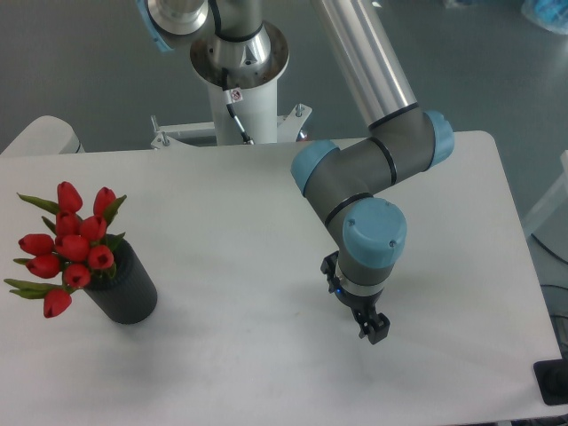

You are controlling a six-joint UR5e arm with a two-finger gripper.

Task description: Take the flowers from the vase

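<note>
standing in the vase, flowers (hand well apart)

The vase stands on the surface near its left edge, with the flowers in its mouth. The tool hangs well to the vase's right.

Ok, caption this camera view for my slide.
Red tulip flowers stand in a black vase at the table's left; the gripper hangs apart, mid-table.

Bright even light, faint shadows
</note>
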